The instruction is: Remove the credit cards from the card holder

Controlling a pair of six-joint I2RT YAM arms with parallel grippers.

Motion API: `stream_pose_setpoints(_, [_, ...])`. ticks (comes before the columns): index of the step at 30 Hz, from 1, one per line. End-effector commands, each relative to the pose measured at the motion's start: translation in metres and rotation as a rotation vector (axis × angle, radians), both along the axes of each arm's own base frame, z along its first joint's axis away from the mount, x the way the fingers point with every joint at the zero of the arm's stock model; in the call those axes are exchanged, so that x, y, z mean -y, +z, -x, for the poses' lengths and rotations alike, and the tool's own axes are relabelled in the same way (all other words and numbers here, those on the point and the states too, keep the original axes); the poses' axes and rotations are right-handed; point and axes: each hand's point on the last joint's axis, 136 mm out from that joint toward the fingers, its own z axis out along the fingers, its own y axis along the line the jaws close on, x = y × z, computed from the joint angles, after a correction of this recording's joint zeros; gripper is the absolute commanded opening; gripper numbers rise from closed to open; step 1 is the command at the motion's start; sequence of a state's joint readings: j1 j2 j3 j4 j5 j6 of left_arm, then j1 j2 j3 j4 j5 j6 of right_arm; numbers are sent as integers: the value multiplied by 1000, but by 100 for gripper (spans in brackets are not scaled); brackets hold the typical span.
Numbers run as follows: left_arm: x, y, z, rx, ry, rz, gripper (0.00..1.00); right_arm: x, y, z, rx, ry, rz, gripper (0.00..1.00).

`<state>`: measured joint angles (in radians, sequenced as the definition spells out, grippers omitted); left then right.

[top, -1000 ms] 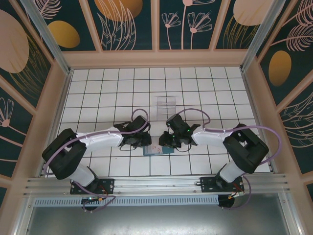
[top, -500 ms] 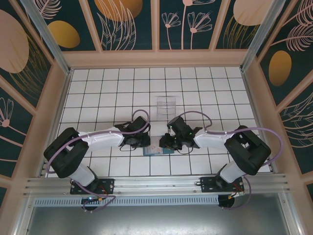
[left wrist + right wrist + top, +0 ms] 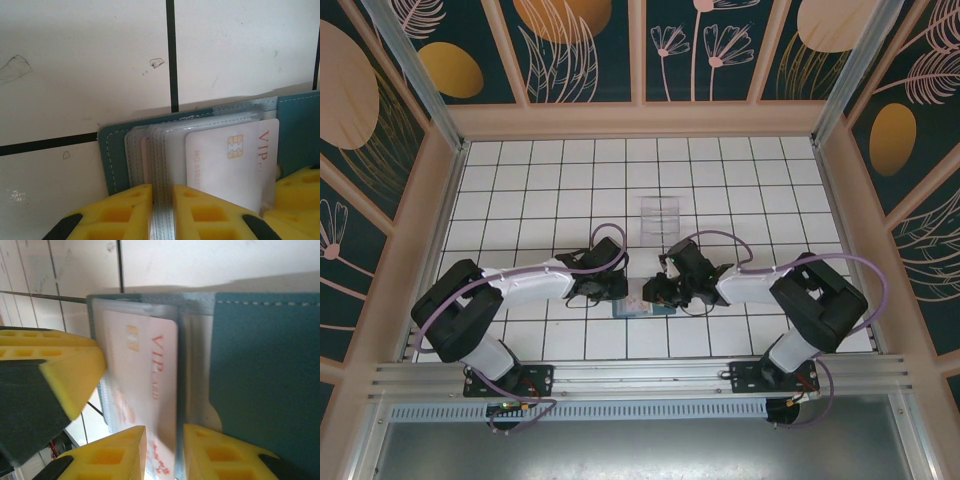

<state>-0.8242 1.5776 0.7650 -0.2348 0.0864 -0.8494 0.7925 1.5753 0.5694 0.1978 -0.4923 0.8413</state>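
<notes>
On the white tiled table (image 3: 540,180), the left arm (image 3: 525,283) and right arm (image 3: 750,285) meet head to head over the open card holder (image 3: 632,310), which lies under and between both sets of jaws. A clear tray (image 3: 660,217) sits apart, beyond them.

The step in hand looks like the grasp before the pull. The left jaws are pinched nearly together on the bundle of clear sleeves (image 3: 159,150), pinning the holder. The right jaws straddle the near edge of the pale card (image 3: 150,370), perhaps with its sleeve.

Next, I judge, the right arm must draw straight back along the sleeve while the left holds firm, or the holder will drag along.

In the top view the wrists cover both sets of jaws. The left wrist view shows the sleeves between its jaws, with the card's chip (image 3: 235,146) to their right. The right wrist view shows the card edge between its jaws and the teal cover to their right.
</notes>
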Motion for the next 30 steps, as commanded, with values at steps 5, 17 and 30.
stream_pose_setpoints(5, [-28, -38, 22, -95, -11, -139, 18, -2, -6, 2, -27, 2, -28, 26])
stream_pose_setpoints(17, [-30, -44, 25, -113, -12, -147, 18, -3, -6, 2, -25, 9, -38, 11])
stream_pose_setpoints(30, [-35, -46, 28, -112, -10, -157, 17, 18, -7, 6, -26, -19, 0, 8])
